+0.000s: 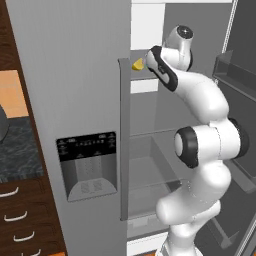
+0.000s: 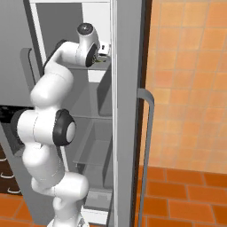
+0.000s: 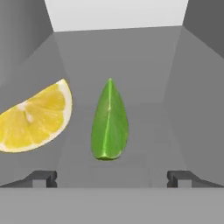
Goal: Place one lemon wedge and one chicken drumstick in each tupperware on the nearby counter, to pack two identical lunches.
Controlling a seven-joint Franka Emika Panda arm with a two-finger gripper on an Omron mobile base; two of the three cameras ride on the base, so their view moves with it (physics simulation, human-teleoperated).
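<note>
The arm is seen reaching high into an open refrigerator (image 1: 75,100), its hand pushed in at the level of an upper shelf (image 3: 113,131). In the hand view the gripper (image 3: 112,178) is shown wide open, its two dark fingertips (image 3: 43,178) set far apart at the bottom of the picture with nothing between them.

A lemon wedge and a lime wedge are found lying on that grey shelf, just ahead of the open jaws. The lime green wedge (image 3: 109,122) is lined up almost on the middle of the gripper, its rind turned toward the camera and its pointed end aimed at the back wall. The bright yellow wedge (image 3: 35,120) lies just beside it to the left in this view, cut face showing, pale pith along its curved edge; the two are close but apart.

From the left base view, the yellow wedge (image 1: 138,64) is glimpsed as a small spot beside the hand, near the edge of the closed door with its dispenser panel (image 1: 88,165). A strip of dark marbled counter (image 1: 20,150) above wood drawers (image 1: 20,220) is seen at far left. In the right base view the open door's handle (image 2: 148,146) is seen against the orange tiled wall (image 2: 190,80).
</note>
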